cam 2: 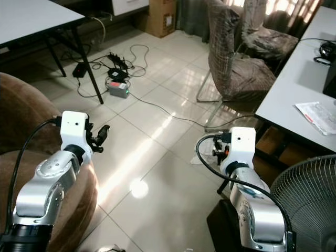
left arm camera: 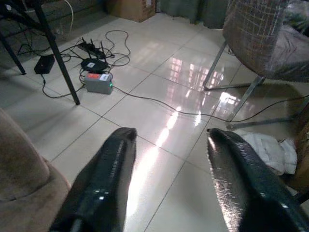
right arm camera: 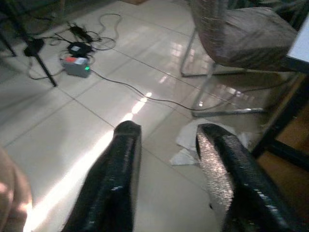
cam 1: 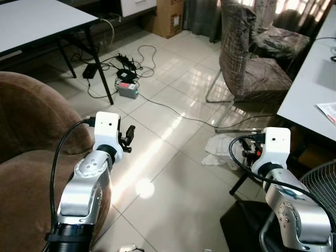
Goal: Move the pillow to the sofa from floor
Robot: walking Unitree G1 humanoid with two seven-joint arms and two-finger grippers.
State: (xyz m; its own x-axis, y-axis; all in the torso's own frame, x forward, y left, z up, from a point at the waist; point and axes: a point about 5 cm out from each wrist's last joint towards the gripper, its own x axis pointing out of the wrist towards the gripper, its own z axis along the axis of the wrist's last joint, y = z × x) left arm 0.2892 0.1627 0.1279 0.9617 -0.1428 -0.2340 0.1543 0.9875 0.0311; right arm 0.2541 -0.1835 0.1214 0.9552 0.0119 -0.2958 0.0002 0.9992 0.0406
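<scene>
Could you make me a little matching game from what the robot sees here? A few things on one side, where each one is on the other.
Things:
1. brown sofa
2. grey box with a green light
3. crumpled white pillow
4. cardboard box

Places:
A. on the floor tiles near the plaid chair's legs
B. far back, against the wall
C. beside the robot's left arm
D. among the cables by the black table leg

Pairs: 1-C, 2-D, 3-A, 4-B

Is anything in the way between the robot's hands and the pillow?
I can't make out anything in the way. Both grippers, left and right, hang open over the floor. The brown sofa is beside the left arm. The white crumpled pillow lies by the right gripper.
</scene>
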